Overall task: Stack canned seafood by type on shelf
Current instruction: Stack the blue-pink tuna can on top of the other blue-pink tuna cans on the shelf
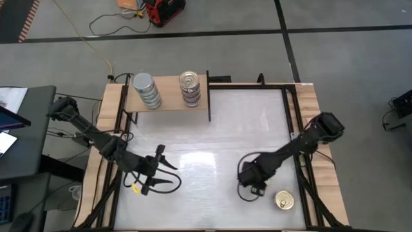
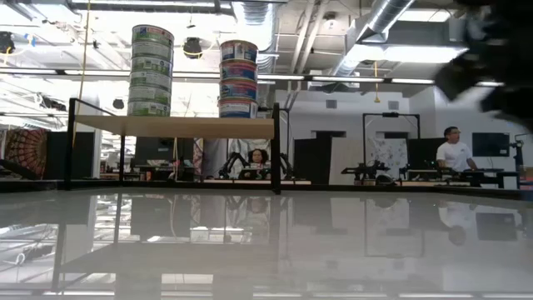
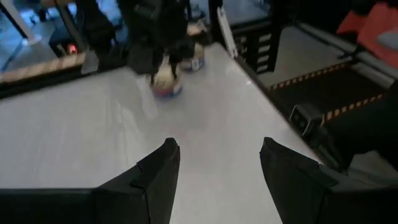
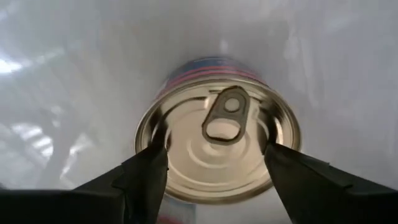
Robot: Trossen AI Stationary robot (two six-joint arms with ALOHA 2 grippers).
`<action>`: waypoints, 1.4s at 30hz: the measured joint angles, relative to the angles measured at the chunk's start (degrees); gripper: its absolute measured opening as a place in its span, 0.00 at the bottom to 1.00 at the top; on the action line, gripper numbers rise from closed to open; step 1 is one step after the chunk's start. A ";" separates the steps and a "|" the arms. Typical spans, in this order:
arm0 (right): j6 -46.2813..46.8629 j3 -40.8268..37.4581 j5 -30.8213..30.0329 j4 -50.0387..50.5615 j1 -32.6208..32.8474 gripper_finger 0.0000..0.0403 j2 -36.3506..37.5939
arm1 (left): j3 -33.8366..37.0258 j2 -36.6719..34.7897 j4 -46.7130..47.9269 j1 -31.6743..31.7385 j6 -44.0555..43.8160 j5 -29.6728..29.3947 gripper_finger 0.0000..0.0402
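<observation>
Two tin stacks (image 1: 147, 91) fill my shelf (image 1: 168, 103) at twelve o'clock; right gripper (image 4: 214, 163) straddles a gold-lidded tin (image 4: 217, 149), grip unclear; left gripper (image 3: 217, 163) open, empty.

The desk (image 1: 212, 129) is white, smooth and glossy, throwing back reflections. The shelf (image 1: 168, 102) is light matt wood. A tin (image 4: 217, 149) has a shiny gold metal lid; fingers (image 4: 146, 171) are matt dark plastic.
</observation>
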State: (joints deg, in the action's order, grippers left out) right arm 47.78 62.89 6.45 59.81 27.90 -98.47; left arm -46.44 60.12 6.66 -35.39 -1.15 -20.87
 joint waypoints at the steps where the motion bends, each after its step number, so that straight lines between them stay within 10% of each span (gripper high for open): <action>1: -1.23 0.72 -2.04 -0.69 -0.87 0.76 -0.04 | 0.00 0.00 -1.00 -0.05 0.33 0.09 0.53; 6: -8.14 4.68 -10.50 -4.93 -5.36 0.76 -0.20 | 0.00 0.00 -2.86 -0.03 2.73 0.66 0.53; 19: -16.10 2.72 -10.56 -6.94 -12.16 0.76 5.44 | 0.00 1.00 -1.43 0.34 -0.88 -2.67 0.53; 30: -18.77 -5.76 -1.98 -20.38 -18.82 0.75 7.34 | -0.05 9.52 -15.38 2.97 8.49 15.42 0.53; 42: -21.40 -6.47 -1.80 -21.38 -19.08 0.51 7.25 | 5.31 15.61 -26.28 7.02 7.86 20.20 0.53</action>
State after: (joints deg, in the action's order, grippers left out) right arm 26.37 56.42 4.65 38.43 8.82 -91.22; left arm -41.13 75.72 -19.62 -28.38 6.71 -0.67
